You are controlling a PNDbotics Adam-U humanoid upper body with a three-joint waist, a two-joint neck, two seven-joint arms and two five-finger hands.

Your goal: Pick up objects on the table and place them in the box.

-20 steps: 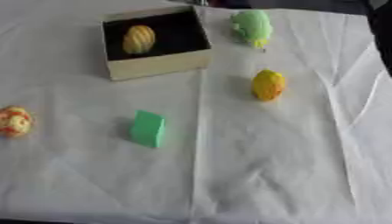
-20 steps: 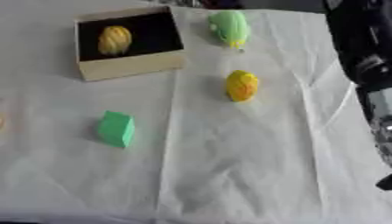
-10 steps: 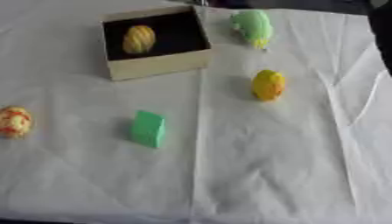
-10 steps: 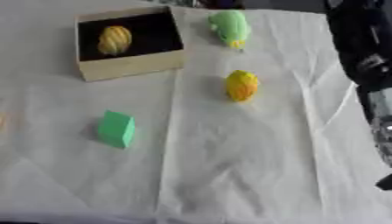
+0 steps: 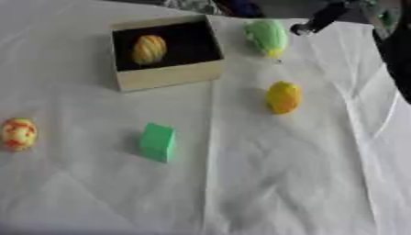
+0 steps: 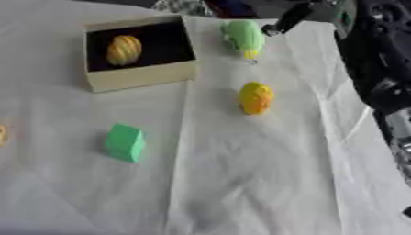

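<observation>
Left eye view: a white cloth covers the surface (image 5: 265, 183), creased, with wide bare room across the near half. The right hand (image 5: 321, 18) shows only as a dark, blurred finger-like shape reaching in from the upper right corner, its tip just beside the light green object (image 5: 266, 36); whether its fingers are spread or curled cannot be told. A dark mass of the arm is cut off at the right edge. The open box (image 5: 169, 75), tan-walled and black inside, sits at the upper left and holds a yellow striped object (image 5: 149, 49). A yellow object (image 5: 282, 97) lies right of centre, well apart from the box. A green block (image 5: 157, 142) stands left of centre. A red and yellow ball (image 5: 18, 133) lies near the left edge.

Right eye view: the ball is almost wholly cut off at the left edge. The black right arm (image 6: 385, 69) fills the right side. The left hand appears in neither view.
</observation>
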